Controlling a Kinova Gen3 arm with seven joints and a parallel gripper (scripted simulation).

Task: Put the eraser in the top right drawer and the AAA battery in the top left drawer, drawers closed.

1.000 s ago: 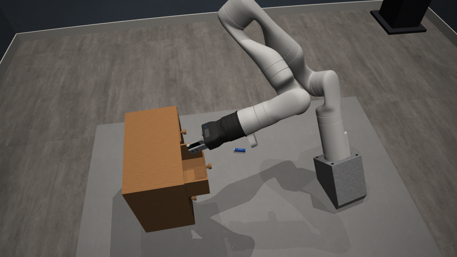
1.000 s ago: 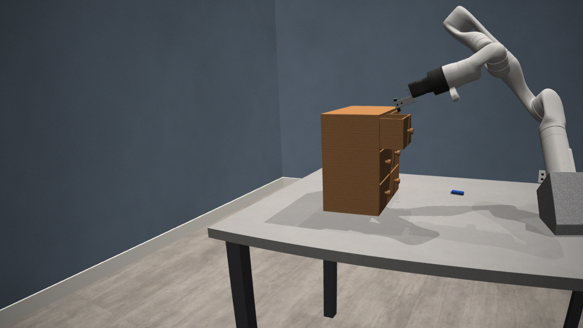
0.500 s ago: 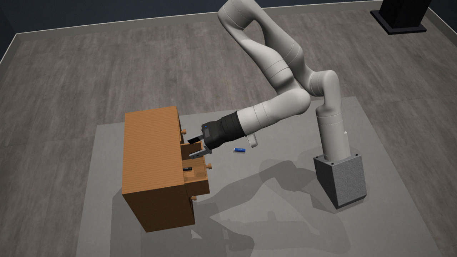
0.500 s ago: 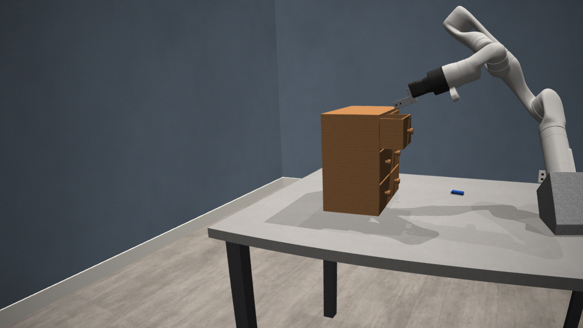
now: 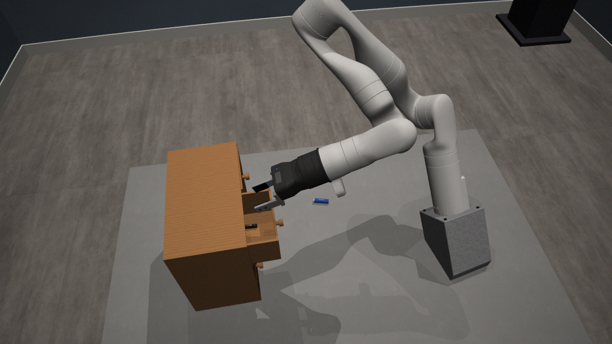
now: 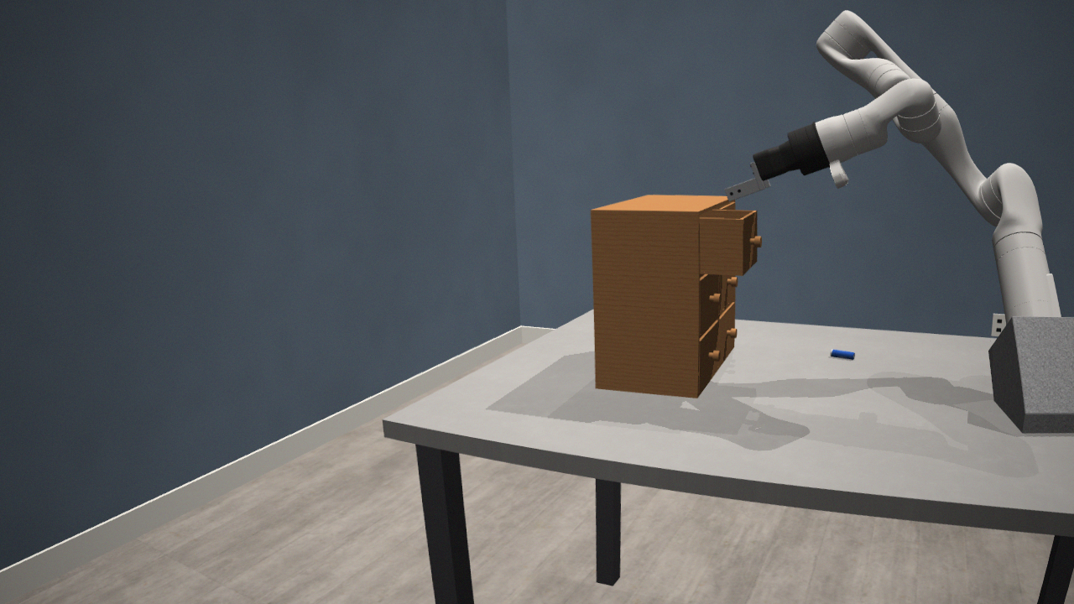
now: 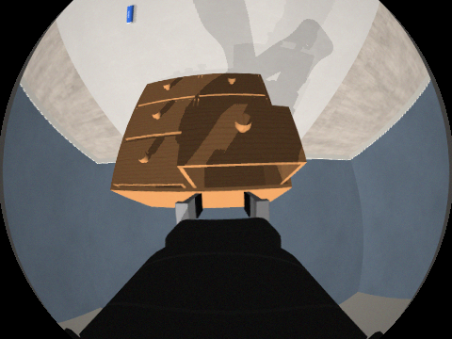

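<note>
The small chest (image 5: pixel 201 192) (image 6: pixel 645 300) stands upright. Its top-row left drawer (image 5: pixel 265 251) (image 6: pixel 721 244) (image 7: pixel 212 146) is pulled partly out and looks level. The dark AAA battery (image 5: pixel 251 226) lies on that drawer's floor, partly under the chest top's edge in the top view. The top-row right drawer (image 7: pixel 162 169) looks pushed in. My gripper (image 5: pixel 257 198) (image 7: pixel 222 201) is wide open and empty, above the open drawer's inner side, close to the chest's top front edge. The eraser is visible; the closed drawers' insides are hidden.
The eraser, a blue cylinder (image 5: pixel 321 200) (image 6: pixel 842 354) (image 7: pixel 130 14) with a white end, lies on the table (image 5: pixel 363 299) (image 6: pixel 525 443) between the chest and the robot's base (image 5: pixel 457 243). The middle and bottom drawers look closed, with knobs sticking out. The open drawer juts out below my gripper.
</note>
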